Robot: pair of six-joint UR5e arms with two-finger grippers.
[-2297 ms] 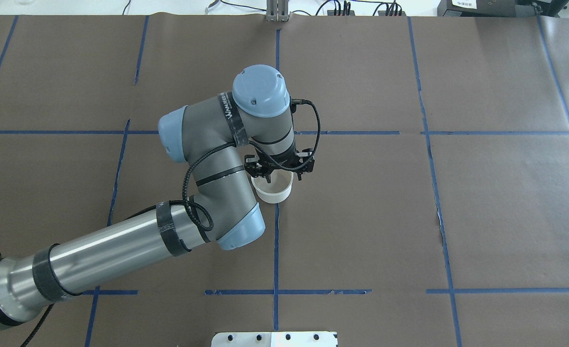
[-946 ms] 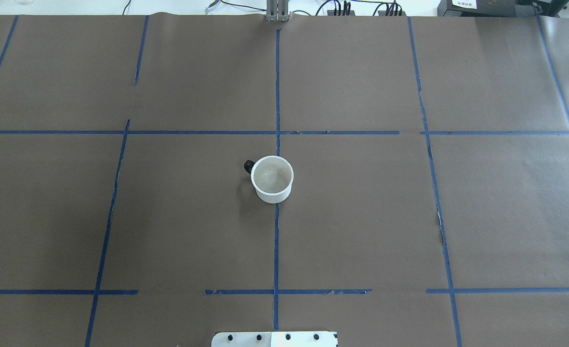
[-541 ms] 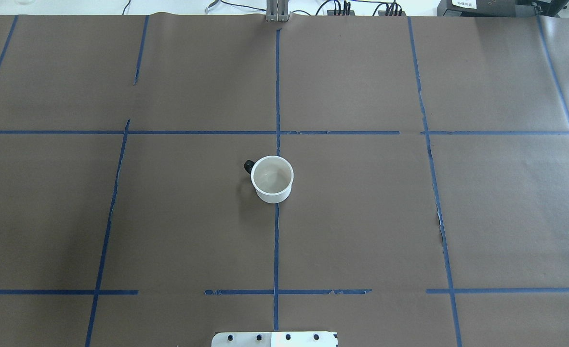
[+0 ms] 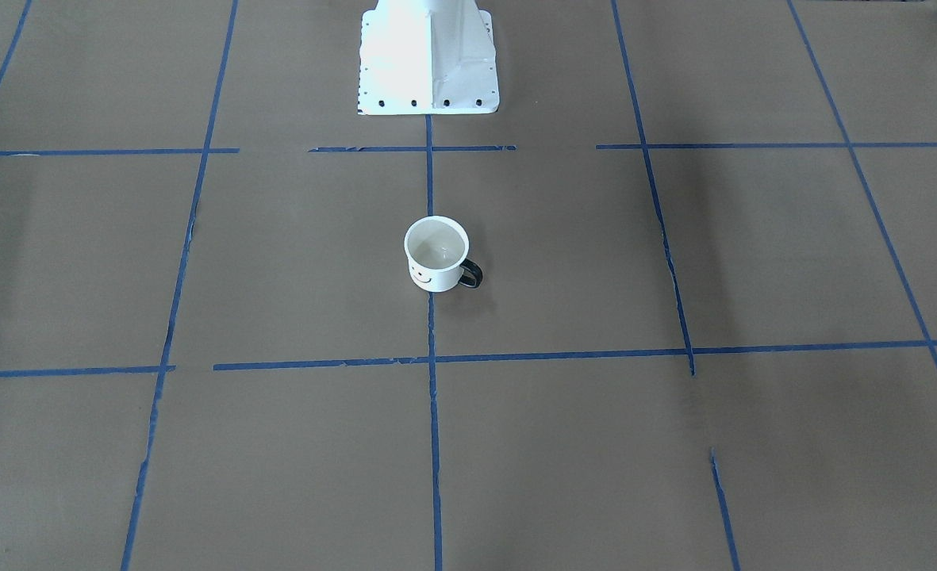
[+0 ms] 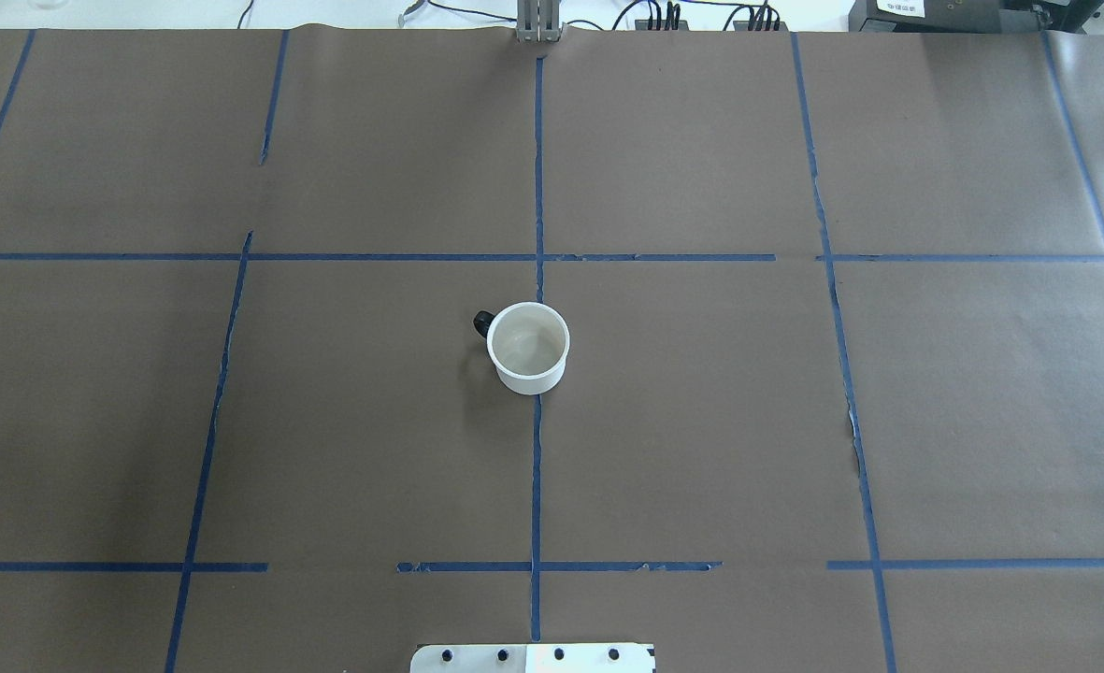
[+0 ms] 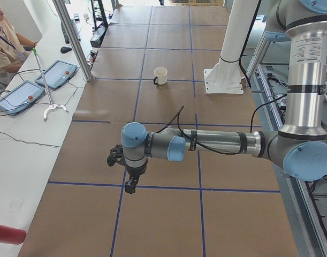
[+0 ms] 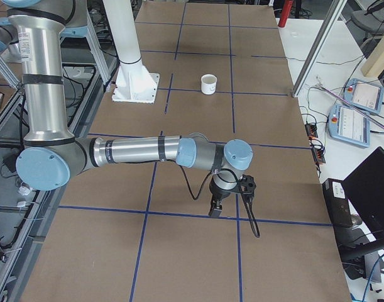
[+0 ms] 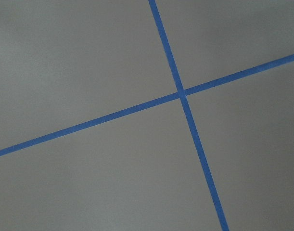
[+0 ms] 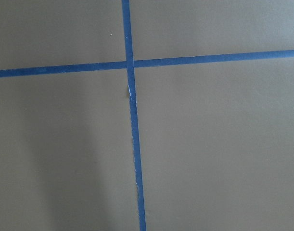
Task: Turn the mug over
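The mug point(image 4: 435, 254) is standing upright, mouth up, on the brown-papered worktop point(image 4: 674, 444). It is sitting near the white pedestal point(image 4: 427, 55), on the operators' side of it, on the blue tape line point(image 4: 434, 412) running out from the pedestal's middle. A black smiley face is showing on the wall turned away from the pedestal, and the black handle point(image 4: 472, 274) is pointing toward the robot's left. A printed label point(image 6: 308, 51) is wrapping the upright tube of the left arm, but its text is coming out too small to read, as is a white sticker point(image 5: 900, 7) on a black box beyond the worktop's edge farthest from the pedestal. The left fingers point(image 6: 130, 184) are hanging high over the worktop, well apart from the pedestal on the robot's left, and the right fingers point(image 7: 215, 209) are hanging well apart from it on the robot's right. Both are appearing only in the side views, small and dark, so I cannot tell whether they are open or closed. Each wrist camera is taking in only brown paper and crossing blue tape. The pedestal is being cut off by the frame edge in the front-facing and overhead views.
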